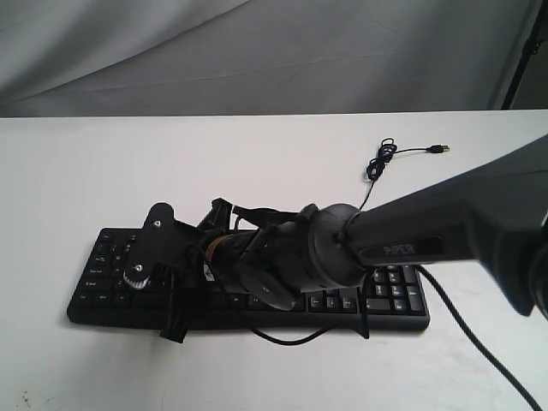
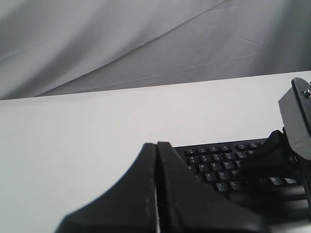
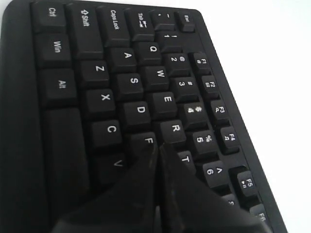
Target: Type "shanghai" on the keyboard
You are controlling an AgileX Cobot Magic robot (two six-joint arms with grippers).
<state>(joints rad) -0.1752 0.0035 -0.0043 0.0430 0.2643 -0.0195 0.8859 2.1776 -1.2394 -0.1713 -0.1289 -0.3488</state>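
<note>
The black keyboard lies flat on the white table near its front edge. Only the right arm hangs over the keyboard's left and middle keys and hides them in the exterior view. My right gripper is shut with nothing in it. Its tips stand low over the letter keys between F and T, and I cannot tell whether they touch a key. My left gripper is also shut and empty, raised beside the left end of the keyboard, its tips pointing toward the back of the table.
The keyboard's thin black cable coils at the back right and ends in a loose USB plug. Another black cable trails off the front right. A grey curtain hangs behind the table. The right arm crosses the number pad.
</note>
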